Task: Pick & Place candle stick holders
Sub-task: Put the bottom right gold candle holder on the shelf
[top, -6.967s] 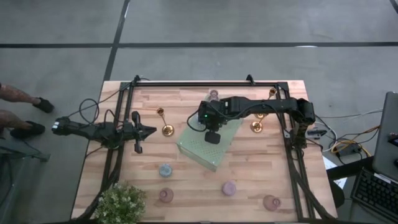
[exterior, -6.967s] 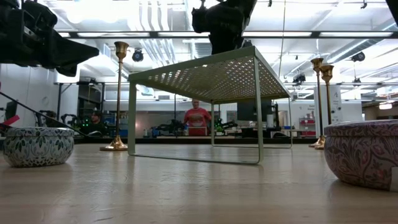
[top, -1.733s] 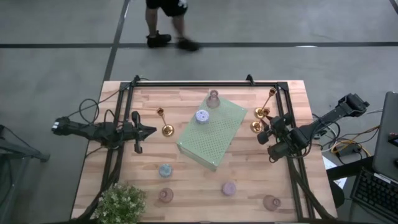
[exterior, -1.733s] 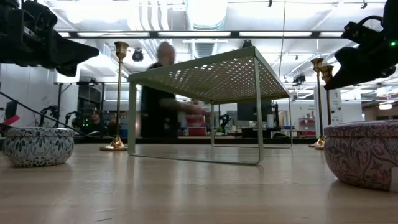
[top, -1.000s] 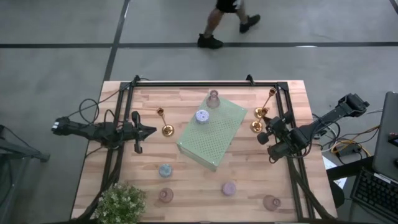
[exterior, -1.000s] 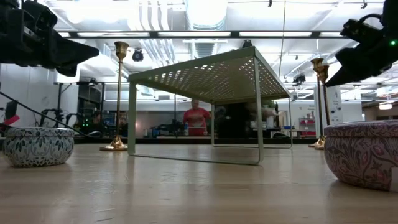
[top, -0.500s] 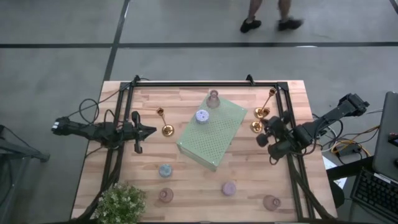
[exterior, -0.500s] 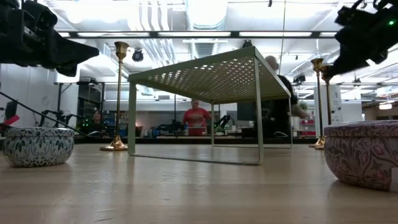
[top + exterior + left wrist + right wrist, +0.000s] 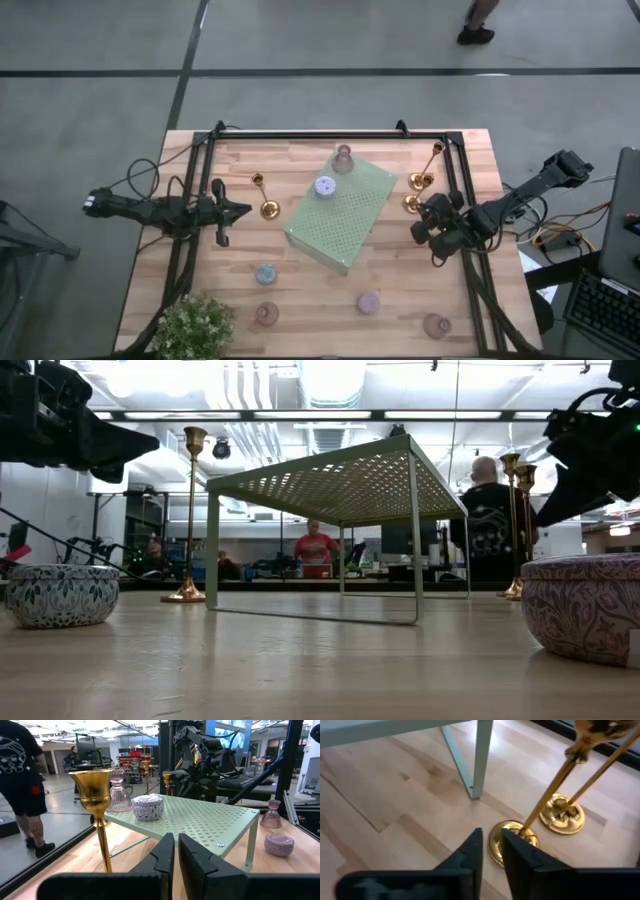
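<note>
One gold candlestick (image 9: 264,199) stands upright on its round base at the table's left, just ahead of my left gripper (image 9: 237,211), which is shut and empty. Two more gold candlesticks (image 9: 414,192) stand on their bases at the far right. My right gripper (image 9: 420,229) is slightly open and hovers just on their near side, its fingertips (image 9: 490,847) close above the nearer one's base (image 9: 506,842). A lilac squat holder (image 9: 324,186) and a pink glass holder (image 9: 343,158) sit on the pale-green rack (image 9: 340,215). Pale blue (image 9: 266,273), pink (image 9: 267,313), lilac (image 9: 369,302) and pink (image 9: 436,325) holders sit near the front edge.
The rack stands on thin legs (image 9: 482,757) in the table's middle, close to the right candlesticks. A leafy plant (image 9: 194,326) is at the near left corner. Black frame rails (image 9: 330,134) run along the far and side edges. A person (image 9: 490,525) stands beyond the table.
My right gripper has moved toward the table's right, closing in on the two gold candlesticks at the right, and has dipped lower over the last half second. A person has walked past beyond the far edge, toward the right.
</note>
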Motion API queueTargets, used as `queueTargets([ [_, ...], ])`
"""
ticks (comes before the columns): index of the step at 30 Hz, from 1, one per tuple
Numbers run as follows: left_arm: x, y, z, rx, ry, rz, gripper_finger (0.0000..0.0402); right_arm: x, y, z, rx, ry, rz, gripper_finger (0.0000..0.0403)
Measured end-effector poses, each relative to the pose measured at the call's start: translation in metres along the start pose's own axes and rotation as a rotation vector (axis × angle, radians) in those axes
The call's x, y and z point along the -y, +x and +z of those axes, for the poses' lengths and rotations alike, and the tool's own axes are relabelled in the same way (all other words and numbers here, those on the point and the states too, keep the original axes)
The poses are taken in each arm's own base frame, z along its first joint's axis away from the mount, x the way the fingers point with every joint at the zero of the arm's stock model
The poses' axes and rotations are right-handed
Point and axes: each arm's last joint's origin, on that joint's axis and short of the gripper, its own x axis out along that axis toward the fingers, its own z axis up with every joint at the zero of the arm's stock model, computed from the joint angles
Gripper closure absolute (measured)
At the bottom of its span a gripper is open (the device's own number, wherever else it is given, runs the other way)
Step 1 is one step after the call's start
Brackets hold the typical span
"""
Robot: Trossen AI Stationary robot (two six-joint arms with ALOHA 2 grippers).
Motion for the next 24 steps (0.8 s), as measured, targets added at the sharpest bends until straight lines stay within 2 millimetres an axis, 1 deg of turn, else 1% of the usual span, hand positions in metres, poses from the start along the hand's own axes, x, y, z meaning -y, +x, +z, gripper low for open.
queueTargets([
  [8,0.0,0.0,0.0,0.0,0.0,0.0,0.0374,0.0,0.001,0.002,0.092,-0.002,-0.019,0.0223],
  [12,0.0,0.0,0.0,0.0,0.0,0.0,0.0374,0.001,0.002,0.005,0.141,0.008,-0.043,0.0182],
  [15,0.0,0.0,0.0,0.0,0.0,0.0,0.0374,0.003,0.005,0.006,0.163,0.017,-0.072,0.0166],
  [18,0.0,0.0,0.0,0.0,0.0,0.0,0.0374,0.005,0.007,0.008,0.182,0.027,-0.101,0.0159],
  [24,0.0,0.0,0.0,0.0,0.0,0.0,0.0374,0.009,0.012,0.01,0.231,0.03,-0.159,0.0168],
])
